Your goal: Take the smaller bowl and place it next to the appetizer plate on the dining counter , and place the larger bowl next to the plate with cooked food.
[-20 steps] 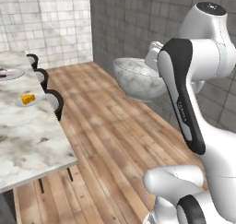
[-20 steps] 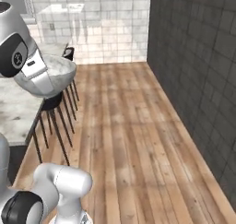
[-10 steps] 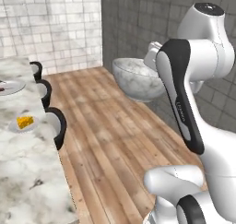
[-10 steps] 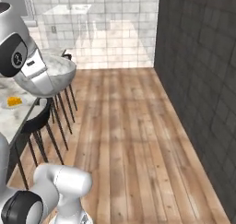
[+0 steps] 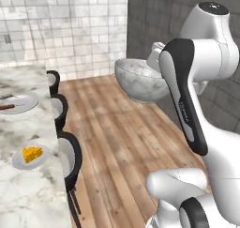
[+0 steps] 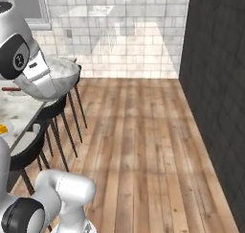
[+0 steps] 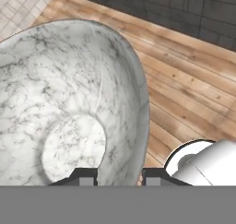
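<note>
Hand view: the gripper (image 7: 119, 174) clasps the rim of the larger bowl (image 7: 69, 108), one finger inside the wall, one outside. In the left base view the bowl (image 5: 140, 79) hangs in the air, well apart from the dining counter (image 5: 28, 194), above the wooden floor (image 5: 122, 142). On that counter lies the appetizer plate (image 5: 30, 155); farther along it, a second plate (image 5: 16, 102).

Camera swung with the base: dining counter (image 5: 28, 194) and appetizer plate (image 5: 30, 156) now nearer.
</note>
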